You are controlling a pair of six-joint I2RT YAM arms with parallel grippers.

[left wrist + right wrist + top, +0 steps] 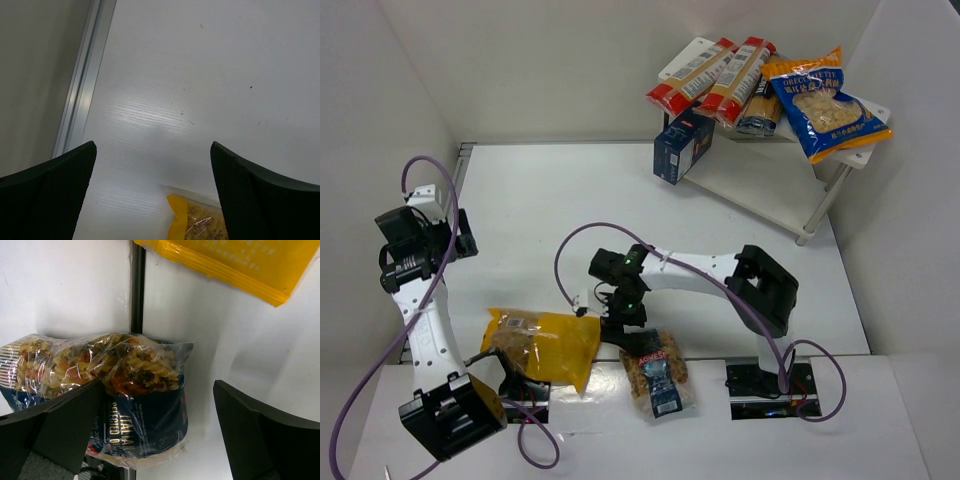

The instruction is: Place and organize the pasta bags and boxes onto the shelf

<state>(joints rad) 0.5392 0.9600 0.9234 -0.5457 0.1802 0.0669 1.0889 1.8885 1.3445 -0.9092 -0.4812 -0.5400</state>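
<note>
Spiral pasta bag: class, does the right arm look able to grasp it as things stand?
Probably yes. The right gripper hangs open directly over the spiral pasta bag, which lies flat with nothing on top. The yellow bag lies beside it, not across it.

Three long pasta packs, one navy box (682,145), one yellow bag (545,345), one blue-and-orange bag (825,105), one clear spiral-pasta bag (658,372), one shelf (760,190).

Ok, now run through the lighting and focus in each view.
Top external: even light, sharp throughout. Left wrist: a pale glare patch on the table, and the near fingers are blurred. Right wrist: sheen on the spiral bag, a soft shadow to its right, fingers out of focus.
</note>
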